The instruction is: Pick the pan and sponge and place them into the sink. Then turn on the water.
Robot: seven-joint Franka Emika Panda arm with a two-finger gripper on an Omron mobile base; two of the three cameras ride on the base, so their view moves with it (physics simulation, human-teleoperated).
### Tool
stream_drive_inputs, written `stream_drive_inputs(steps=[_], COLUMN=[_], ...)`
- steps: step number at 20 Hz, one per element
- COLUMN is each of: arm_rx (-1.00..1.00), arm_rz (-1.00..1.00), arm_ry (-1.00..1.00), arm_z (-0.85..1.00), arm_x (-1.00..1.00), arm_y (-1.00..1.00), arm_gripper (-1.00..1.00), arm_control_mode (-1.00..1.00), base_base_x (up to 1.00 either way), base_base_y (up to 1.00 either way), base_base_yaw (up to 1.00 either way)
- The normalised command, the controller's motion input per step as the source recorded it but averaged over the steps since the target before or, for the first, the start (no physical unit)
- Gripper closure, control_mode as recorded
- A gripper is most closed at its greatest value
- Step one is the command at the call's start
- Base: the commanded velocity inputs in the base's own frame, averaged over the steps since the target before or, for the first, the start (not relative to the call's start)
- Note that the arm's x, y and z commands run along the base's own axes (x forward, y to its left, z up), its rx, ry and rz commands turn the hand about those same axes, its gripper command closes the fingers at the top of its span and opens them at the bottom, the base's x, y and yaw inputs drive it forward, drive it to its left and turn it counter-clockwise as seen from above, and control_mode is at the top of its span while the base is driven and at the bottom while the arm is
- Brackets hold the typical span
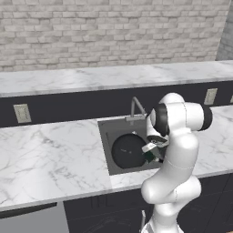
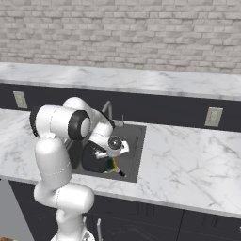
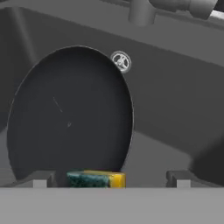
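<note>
Sponge (image 3: 96, 179), small rectangular block of dark green over yellow, seen low between the two dark finger tips of the two-finger gripper (image 3: 108, 179), tips spread wide and well clear of it on both sides: released, grasping nothing. Hovers inside the dark grey rectangular sink (image 3: 175, 109), just over the round matte black pan (image 3: 70, 113) lying on the basin floor. Round silver drain (image 3: 120, 61) beside the pan's rim. Thin grey angular faucet (image 1: 136, 107) behind the basin, set in white marble counter (image 1: 50, 154).
</note>
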Motion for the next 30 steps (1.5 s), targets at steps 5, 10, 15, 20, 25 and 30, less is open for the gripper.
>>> stream_drive_inputs(steps=[5, 10, 15, 20, 25, 30], arm_rx=[0.48, 0.2, 0.02, 0.0, 0.01, 0.02], arm_rz=[0.13, 0.05, 0.0, 0.0, 0.0, 0.0], arm_ry=[0.16, 0.1, 0.0, 0.0, 0.0, 0.0], arm_z=[0.28, 0.39, 0.48, 0.3, 0.21, 0.27], arm_x=[0.23, 0.3, 0.15, 0.04, 0.03, 0.08], arm_y=[0.0, -0.04, -0.12, 0.0, 0.0, -0.05], arm_gripper=[-1.0, -1.0, -1.0, -1.0, -1.0, -1.0], arm_control_mode=[-1.0, -1.0, -1.0, -1.0, -1.0, -1.0], base_base_x=[0.0, 0.0, 0.0, 0.0, 0.0, 0.0], base_base_y=[0.0, 0.0, 0.0, 0.0, 0.0, 0.0], base_base_yaw=[0.0, 0.0, 0.0, 0.0, 0.0, 0.0])
